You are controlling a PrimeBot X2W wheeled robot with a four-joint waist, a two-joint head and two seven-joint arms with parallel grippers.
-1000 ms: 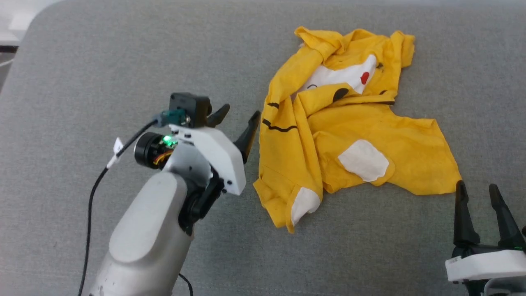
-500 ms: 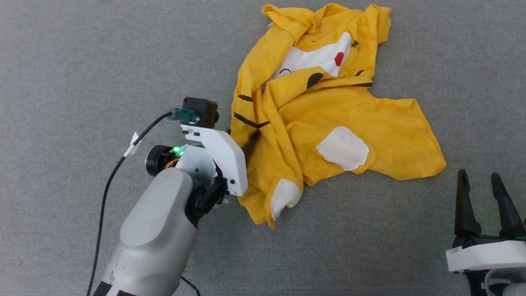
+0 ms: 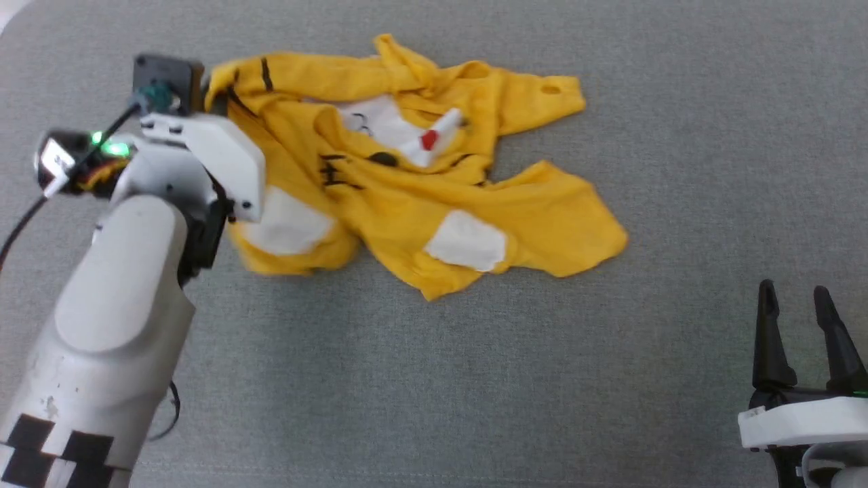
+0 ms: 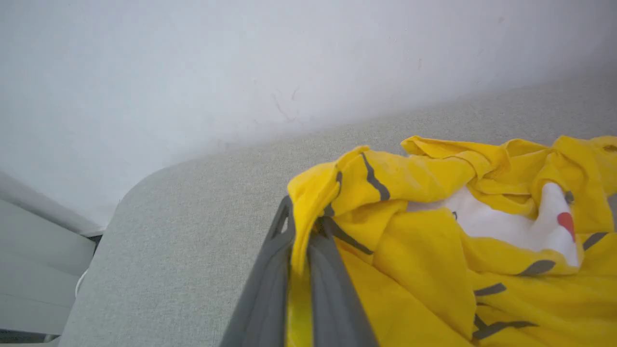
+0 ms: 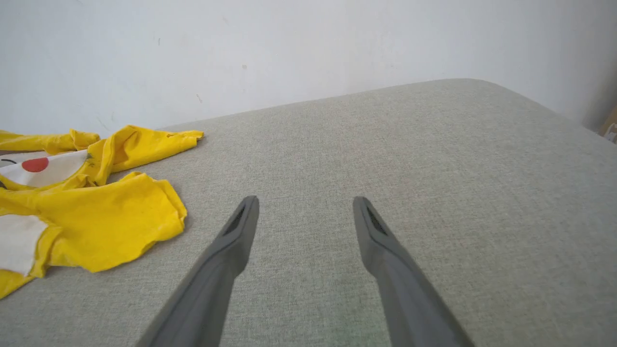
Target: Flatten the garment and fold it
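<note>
The yellow T-shirt [image 3: 407, 203] lies crumpled on a grey, woven-fabric counter [image 3: 475, 379], spread from about 10 o'clock to 2 o'clock in the head view. White patches, a red dot and black stripes show among its folds.

The left gripper [image 4: 302, 217] sits at the shirt's 9 o'clock edge. In the left wrist view its fingers [image 4: 270, 289] are pressed together, pinching a fold of yellow cloth with a dark stripe, and the pinched fold stands up over the fingertips. The pale left forearm [image 3: 115, 305] rises from 7 o'clock in the head view, with a green light [image 3: 102, 141] glowing at the wrist.

The right gripper [image 3: 794, 290] is at 4 o'clock in the head view, well apart from the shirt. Its fingers [image 5: 226, 260] are spread with nothing between them, above bare fabric, and the shirt's nearest corner lies toward 10 o'clock in the right wrist view.

The counter has rounded corners [image 4: 135, 188]. A plain, pale wall [image 5: 289, 48] with a few faint marks stands behind its far edge.
</note>
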